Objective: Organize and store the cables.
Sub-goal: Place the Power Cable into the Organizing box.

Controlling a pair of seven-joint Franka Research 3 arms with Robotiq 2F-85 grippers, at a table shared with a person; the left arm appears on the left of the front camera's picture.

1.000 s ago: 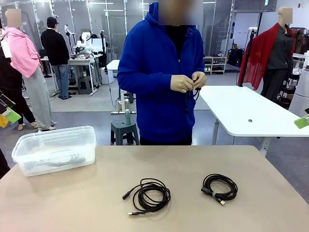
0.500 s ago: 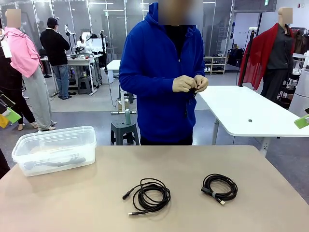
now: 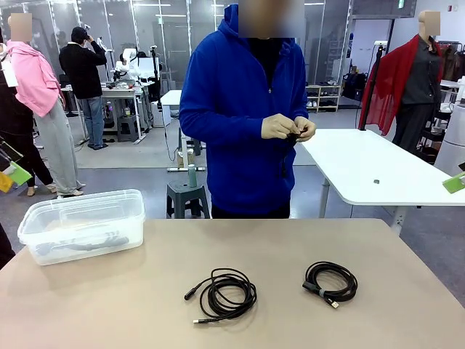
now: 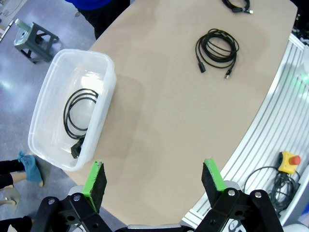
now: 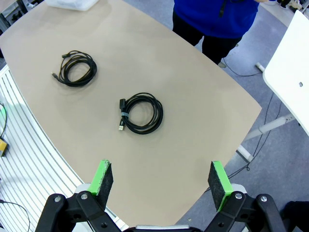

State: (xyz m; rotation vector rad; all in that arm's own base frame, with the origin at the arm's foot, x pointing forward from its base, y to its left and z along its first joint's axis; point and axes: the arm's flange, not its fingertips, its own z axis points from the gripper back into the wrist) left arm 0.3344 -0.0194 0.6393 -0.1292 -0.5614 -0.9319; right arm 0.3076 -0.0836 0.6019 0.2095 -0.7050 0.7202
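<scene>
Clear tub (image 3: 87, 218) left of cables (image 3: 248, 292)

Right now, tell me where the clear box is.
Front view: the clear plastic box stands at the table's far-left edge, on the robot's left, well left of the nearer cable coil. The left wrist view shows another coil inside it.

Hovering high, pointed downward, with the left gripper (image 4: 152, 166) spread wide and empty. Likewise with the right gripper (image 5: 160, 166): splayed just as far, empty, aimed down.
</scene>
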